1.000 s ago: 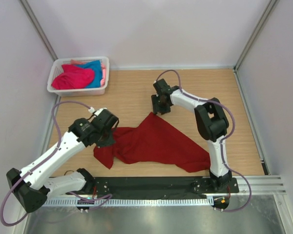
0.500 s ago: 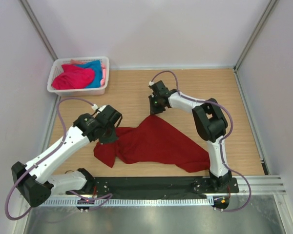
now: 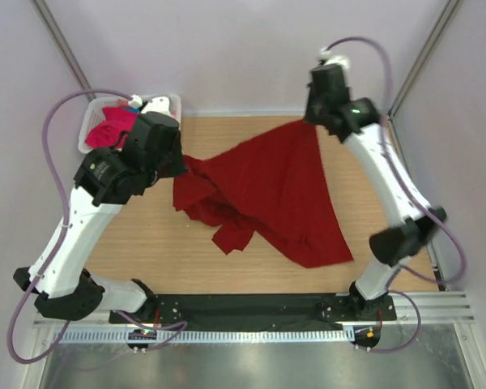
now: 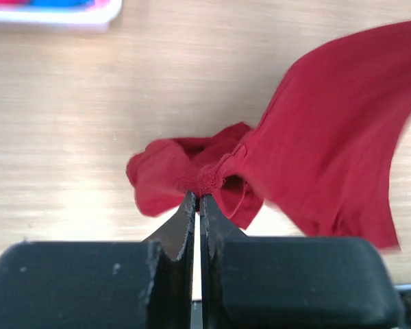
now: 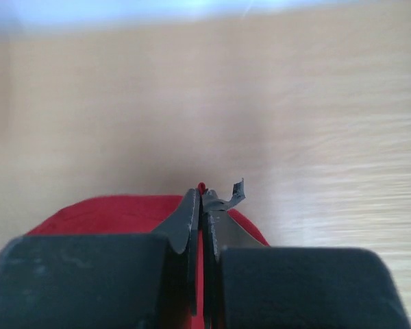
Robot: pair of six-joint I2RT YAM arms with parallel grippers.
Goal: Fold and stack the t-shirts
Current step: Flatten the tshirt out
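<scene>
The dark red t-shirt (image 3: 279,190) hangs stretched in the air between both raised arms, over the wooden table. My left gripper (image 3: 181,166) is shut on a bunched part of its left side, seen in the left wrist view (image 4: 198,184) at the fingertips (image 4: 189,205). My right gripper (image 3: 311,120) is shut on the shirt's far right corner; in the right wrist view the red cloth (image 5: 116,212) sits pinched at the gripper (image 5: 201,192). A pink shirt (image 3: 112,130) lies in the basket; the turquoise one is hidden behind my left arm.
The white lattice basket (image 3: 89,130) stands at the far left corner, partly behind my left arm; its rim shows in the left wrist view (image 4: 48,15). Walls enclose the table on three sides. A black rail (image 3: 251,308) runs along the near edge.
Both arms have risen and moved toward the far side, lifting the red shirt off the table and spreading it between them. The right gripper has taken hold of the shirt's corner.
</scene>
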